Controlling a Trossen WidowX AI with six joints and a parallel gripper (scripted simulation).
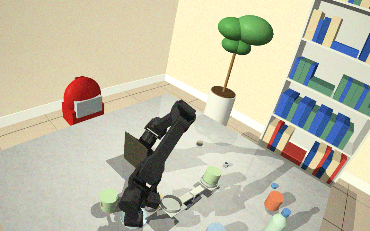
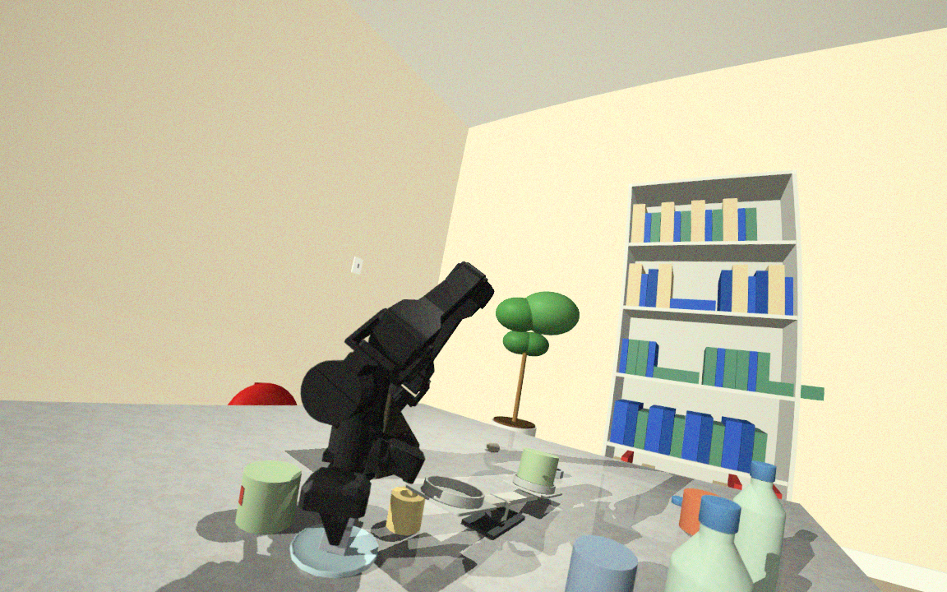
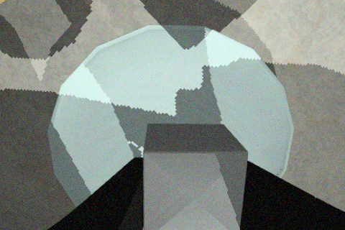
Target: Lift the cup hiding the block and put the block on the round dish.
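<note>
Grey marbled table (image 1: 51, 160) beside bookshelf (image 1: 338, 86)

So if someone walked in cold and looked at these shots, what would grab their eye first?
Probably the black arm bent low at the near edge of the table, its gripper shut on a grey block right over the pale blue round dish. Next, the balance: one end pan bare, a green cup on the other, a matching cup set aside beside the dish.
</note>
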